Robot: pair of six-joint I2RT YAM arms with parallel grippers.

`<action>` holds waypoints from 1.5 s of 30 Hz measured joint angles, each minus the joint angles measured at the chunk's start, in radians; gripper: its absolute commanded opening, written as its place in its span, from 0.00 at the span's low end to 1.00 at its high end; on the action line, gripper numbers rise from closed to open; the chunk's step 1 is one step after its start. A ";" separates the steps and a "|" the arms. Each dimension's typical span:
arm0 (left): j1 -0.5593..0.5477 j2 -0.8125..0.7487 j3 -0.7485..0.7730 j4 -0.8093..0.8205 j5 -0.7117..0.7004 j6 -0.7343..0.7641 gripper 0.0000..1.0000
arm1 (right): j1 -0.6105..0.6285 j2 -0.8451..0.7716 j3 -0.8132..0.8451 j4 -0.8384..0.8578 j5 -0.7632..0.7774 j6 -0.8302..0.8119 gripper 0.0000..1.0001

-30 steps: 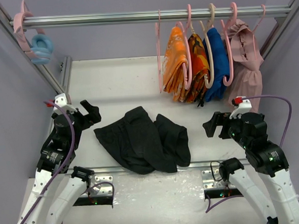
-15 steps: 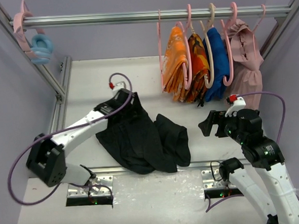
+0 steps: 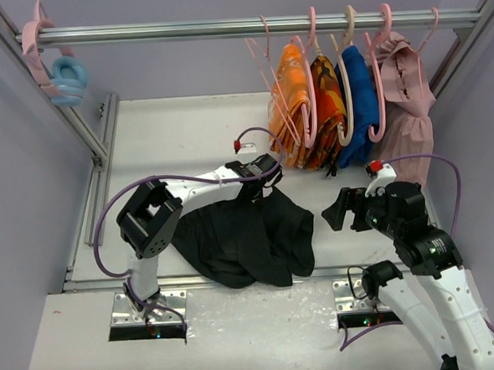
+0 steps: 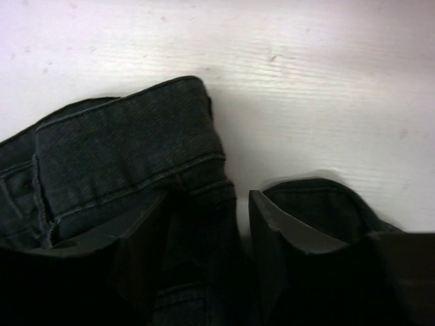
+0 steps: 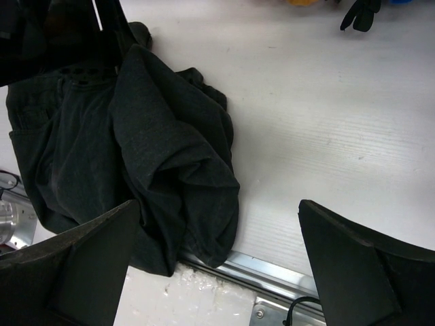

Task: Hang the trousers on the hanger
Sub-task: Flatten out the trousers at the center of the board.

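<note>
The trousers (image 3: 242, 240) are lying in a crumpled heap on the worktop (image 3: 177, 130), near its 6 o'clock edge. They are lying flat, so an arm can come at them from above. The hanger (image 3: 271, 74) is hanging on the rail (image 3: 179, 28) at about 12 o'clock from the trousers. It is hanging empty and tilted, just beside the orange cloths (image 3: 296, 98), so it is probably waiting for the trousers.

The left gripper (image 3: 259, 177) is sitting on the 12 o'clock edge of the trousers, where the thick waistband (image 4: 122, 149) is. That is likely the best spot, because the band is strong and easy to lift. Its 2 jaws are standing part way apart with dark cloth between them. It is not possible to tell if they are pinching the cloth yet.

The right gripper (image 3: 337, 210) is hovering at 3 o'clock from the trousers, well apart from them. Its jaws are gaping wide and holding nothing.
</note>
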 measured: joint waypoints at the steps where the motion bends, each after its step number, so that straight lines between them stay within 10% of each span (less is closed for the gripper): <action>1: -0.001 0.002 -0.002 -0.018 -0.013 -0.005 0.54 | 0.000 0.000 0.000 0.001 -0.003 0.000 0.99; 4: -0.002 -0.004 -0.003 -0.054 -0.043 -0.014 0.60 | 0.000 0.000 0.000 0.006 -0.013 0.000 0.99; 7: -0.002 -0.028 -0.010 -0.067 -0.058 -0.008 0.11 | 0.000 0.000 -0.003 0.020 -0.019 0.000 0.99; 9: -0.002 -0.054 -0.019 -0.067 -0.061 0.003 0.00 | 0.000 0.000 -0.008 0.031 -0.023 0.000 0.99; 18: -0.002 -0.214 -0.023 -0.158 -0.153 0.021 0.00 | 0.000 0.010 -0.039 0.077 -0.075 0.000 0.99; 27: -0.003 -0.594 0.134 -0.384 -0.305 0.002 0.00 | 0.081 0.276 -0.251 0.430 -0.499 0.038 0.99; 38: -0.003 -0.713 0.498 -0.566 -0.433 0.063 0.00 | 0.780 0.540 -0.166 0.610 -0.066 -0.172 0.99; 45: -0.003 -0.638 0.659 -0.637 -0.498 0.126 0.00 | 0.911 0.616 -0.164 0.763 0.338 -0.300 0.97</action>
